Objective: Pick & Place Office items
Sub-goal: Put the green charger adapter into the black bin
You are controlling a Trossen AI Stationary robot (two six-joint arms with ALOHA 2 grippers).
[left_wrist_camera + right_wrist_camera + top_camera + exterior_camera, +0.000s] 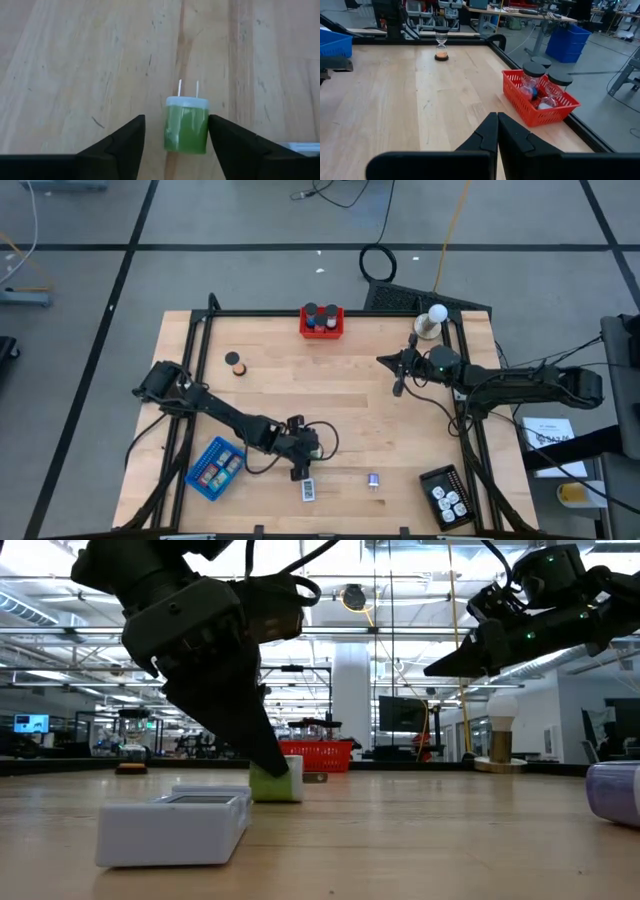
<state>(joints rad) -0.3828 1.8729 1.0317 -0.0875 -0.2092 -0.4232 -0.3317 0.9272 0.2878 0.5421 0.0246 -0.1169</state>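
A small green plug (pixel 186 127) with a white end and two metal prongs lies on its side on the wooden table. My left gripper (pixel 176 118) is open and slants down over it near the table's front middle (pixel 300 465), one finger on each side of the plug. In the low view, the dark fingers partly cover the plug (pixel 275 783). A white-labelled rectangle (pixel 308 490) lies flat just nearer the front edge. My right gripper (pixel 398 385) is shut and held above the table at the right, with nothing in it. My left gripper has one finger (pixel 235 145) close against the plug's side (pixel 205 125), but I cannot tell whether it touches. The other finger stands clear, with a gap beside the plug. The fingers slant down from above and lie along the plug, which rests on the table.
A blue tray (pixel 215 468) with small items sits front left. A red tray (pixel 322 322) with jars is at the far middle, and a black tray (pixel 445 495) front right. A purple bit (pixel 373 480), an hourglass (pixel 236 364) and a white ball on a stand (pixel 432 320) also stand on the table.
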